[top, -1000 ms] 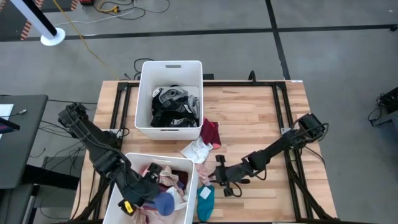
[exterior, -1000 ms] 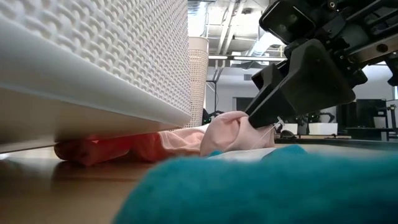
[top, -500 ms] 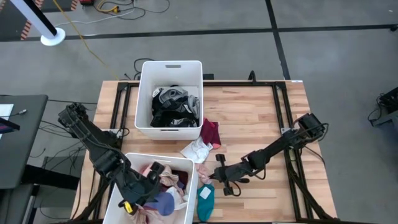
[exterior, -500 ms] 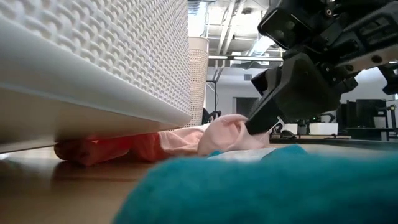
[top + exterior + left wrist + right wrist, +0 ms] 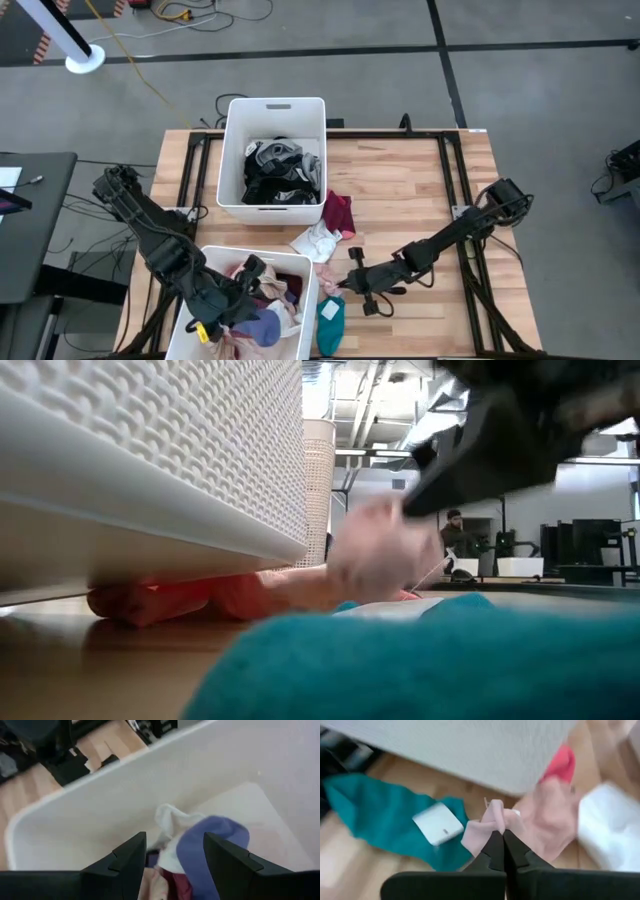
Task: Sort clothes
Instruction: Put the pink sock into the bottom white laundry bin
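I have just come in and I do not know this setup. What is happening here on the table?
A two-armed robot is sorting clothes. The right gripper is shut on a pale pink garment lying on the table beside the near bin, next to a teal garment and a white one. The left gripper hangs part open above that bin, over a blue garment. The far bin holds dark and grey clothes.

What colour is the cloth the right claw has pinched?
Pale pink garment, clearest in the right wrist view, in the right gripper.
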Robot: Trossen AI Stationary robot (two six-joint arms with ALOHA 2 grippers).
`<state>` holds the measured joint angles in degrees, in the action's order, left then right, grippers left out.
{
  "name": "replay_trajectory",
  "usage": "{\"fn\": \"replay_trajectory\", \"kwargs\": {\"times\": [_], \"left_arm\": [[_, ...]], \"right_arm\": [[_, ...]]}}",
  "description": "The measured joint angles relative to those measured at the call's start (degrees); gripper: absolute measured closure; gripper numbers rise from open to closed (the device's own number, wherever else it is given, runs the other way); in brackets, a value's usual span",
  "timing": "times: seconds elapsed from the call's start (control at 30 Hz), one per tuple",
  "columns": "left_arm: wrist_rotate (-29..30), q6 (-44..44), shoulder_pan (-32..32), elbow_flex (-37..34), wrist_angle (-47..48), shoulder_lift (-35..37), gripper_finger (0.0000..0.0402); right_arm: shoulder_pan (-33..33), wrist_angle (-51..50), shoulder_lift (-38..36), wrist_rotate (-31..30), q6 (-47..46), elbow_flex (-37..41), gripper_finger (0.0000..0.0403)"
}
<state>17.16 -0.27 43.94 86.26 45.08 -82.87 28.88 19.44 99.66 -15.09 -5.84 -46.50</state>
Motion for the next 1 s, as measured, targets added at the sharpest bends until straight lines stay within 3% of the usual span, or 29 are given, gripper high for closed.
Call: {"fn": "replay_trajectory", "kwargs": {"times": [0.53,1.0], "left_arm": [[11.4,6.5,-0.3,2.3,-0.5,0.0,0.0209],[14.9,12.9,-3.2,2.3,-10.5,0.0,0.0209]], "right_arm": [[4.7,-1.2,-21.9,-5.9,19.5,0.0,0.0403],[4.3,12.6,-27.8,-5.8,40.2,-0.6,0.0403]]}}
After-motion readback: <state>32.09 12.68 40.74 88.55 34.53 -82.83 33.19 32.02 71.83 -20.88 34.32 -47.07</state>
